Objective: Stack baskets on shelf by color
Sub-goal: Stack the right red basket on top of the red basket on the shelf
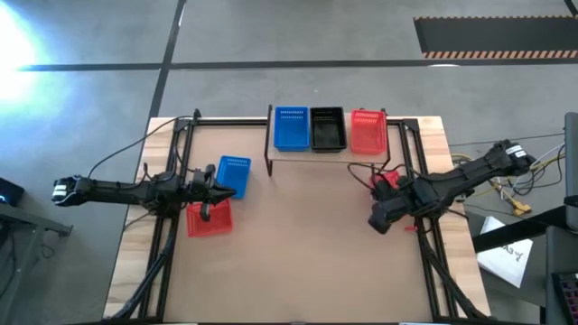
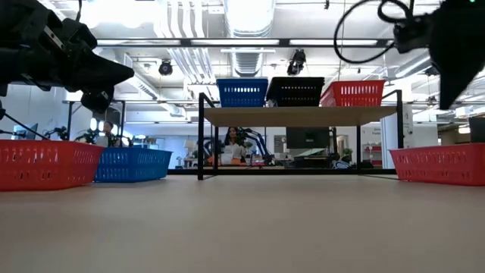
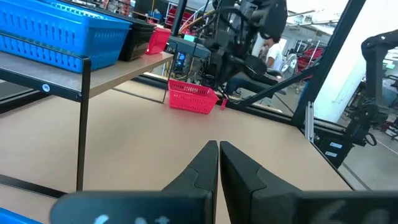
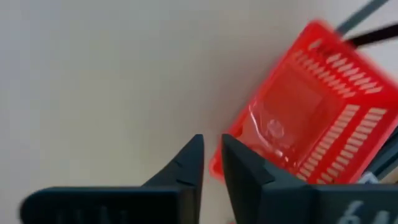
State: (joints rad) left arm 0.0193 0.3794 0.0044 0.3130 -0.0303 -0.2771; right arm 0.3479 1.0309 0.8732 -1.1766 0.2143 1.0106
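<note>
Left hand [image 1: 215,188] narrow and empty over red basket [image 1: 209,218] beside blue basket [image 1: 233,176], right hand [image 1: 377,219] narrow near another red basket [image 4: 314,118], shelf [image 1: 307,153] holds three, worktop [image 1: 307,244] middle open

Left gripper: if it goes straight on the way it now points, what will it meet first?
Probably the small red plastic mesh basket on the tabletop across the table, beside the right arm. The brown table surface between looks free, though depth is unclear. The left gripper has its jaws nearly closed.
</note>
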